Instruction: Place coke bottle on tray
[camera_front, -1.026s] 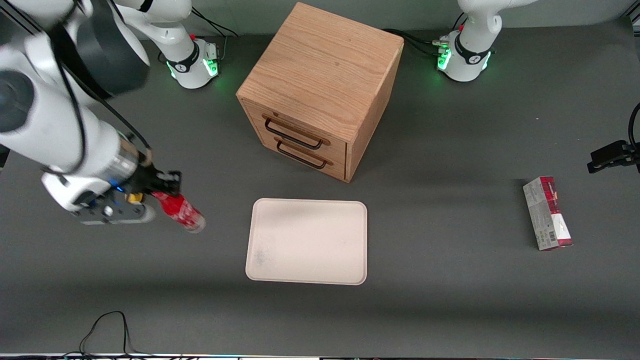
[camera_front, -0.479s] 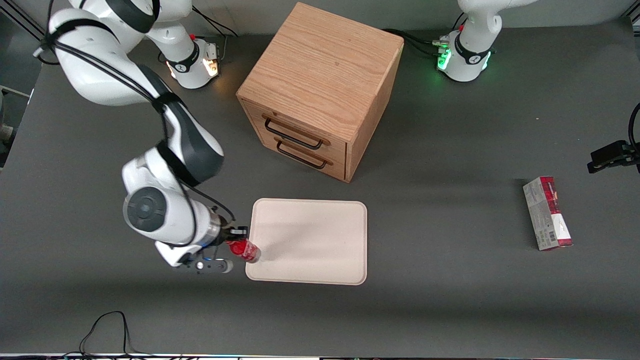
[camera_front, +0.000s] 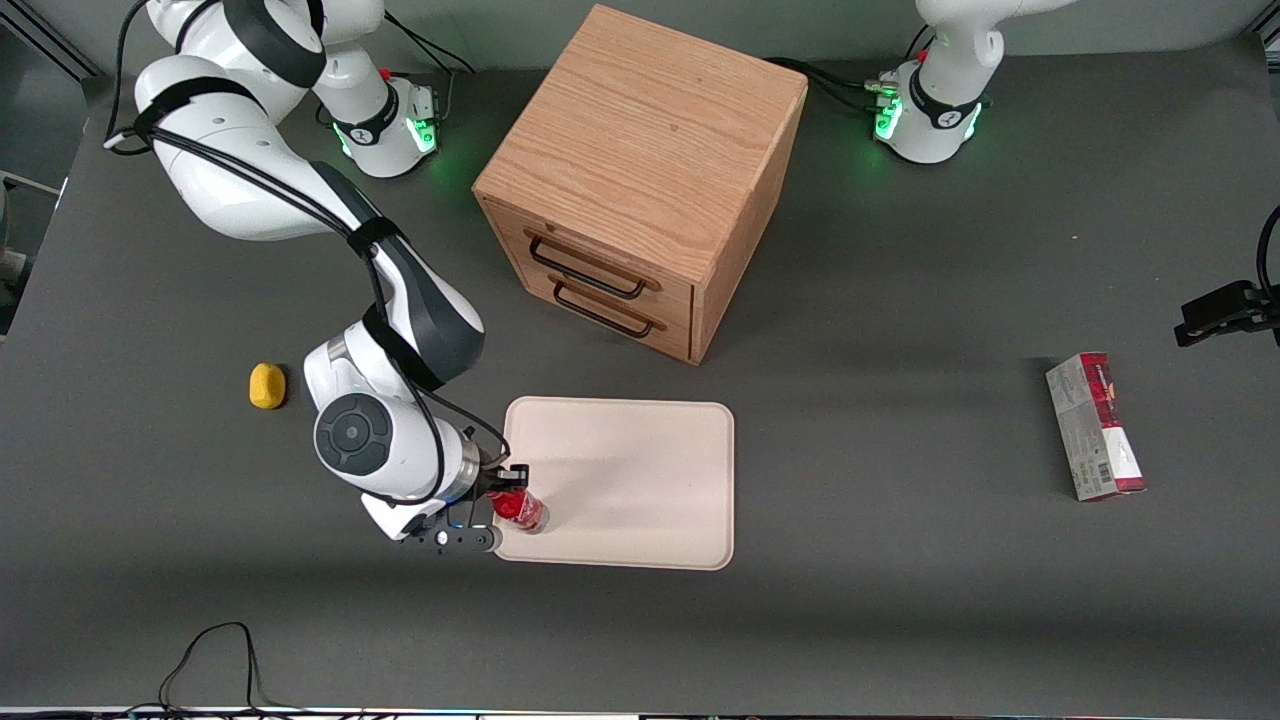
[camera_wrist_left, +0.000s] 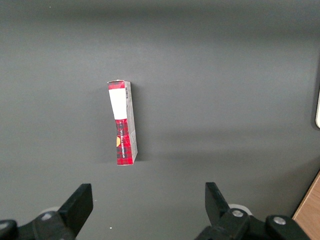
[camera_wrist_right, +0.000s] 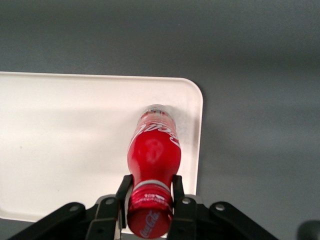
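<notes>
The small red coke bottle (camera_front: 520, 509) with its red cap and white script logo stands upright in my gripper (camera_front: 508, 492), over the tray's corner nearest the front camera at the working arm's end. In the right wrist view my gripper (camera_wrist_right: 150, 187) is shut on the coke bottle (camera_wrist_right: 154, 155) at its neck, just under the cap. The bottle's clear base is at or just above the tray (camera_wrist_right: 75, 145) near its rounded corner; I cannot tell whether it touches. The cream-white tray (camera_front: 640, 480) lies flat in front of the wooden cabinet.
The wooden drawer cabinet (camera_front: 640, 170) stands farther from the front camera than the tray, both drawers shut. A small yellow object (camera_front: 266, 386) lies toward the working arm's end. A red-and-grey carton box (camera_front: 1094, 425) lies toward the parked arm's end, also in the left wrist view (camera_wrist_left: 123, 122).
My gripper has carried the coke bottle from the working arm's end of the table onto the tray's near corner and lowered it. The yellow object has come into view.
</notes>
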